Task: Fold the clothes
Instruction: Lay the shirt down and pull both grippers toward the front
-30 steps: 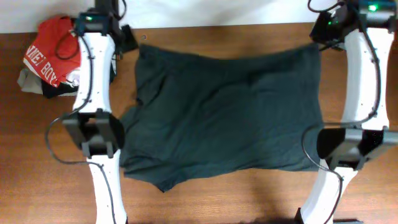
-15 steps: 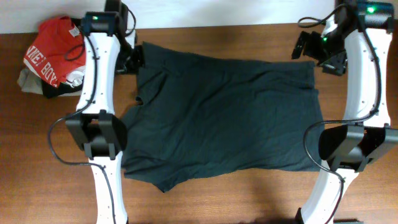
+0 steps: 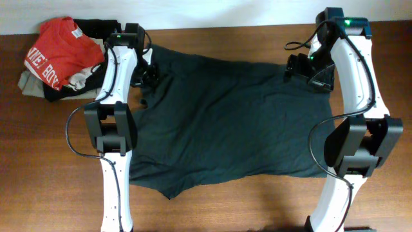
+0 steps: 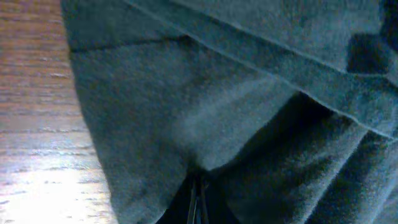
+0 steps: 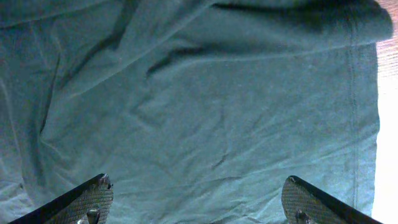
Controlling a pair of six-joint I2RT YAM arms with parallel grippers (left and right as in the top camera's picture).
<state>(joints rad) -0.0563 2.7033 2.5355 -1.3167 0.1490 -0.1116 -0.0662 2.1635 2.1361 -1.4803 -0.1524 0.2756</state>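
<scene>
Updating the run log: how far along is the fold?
Done: dark teal soft T-shirt lies spread flat. In hand: left fingers shut on cloth in from its edge; right fingers open over the other far corner. Left: every fold.

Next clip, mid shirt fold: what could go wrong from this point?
1. The left gripper looks shut on the T-shirt's cloth in from the edge, while the right gripper hangs open over flat cloth: lifting now would probably skew the fold.
2. The right jaws sit inboard of the stitched hem, so closing there may miss the corner.
3. The red shirt lies close beside the left arm and could get dragged.
</scene>
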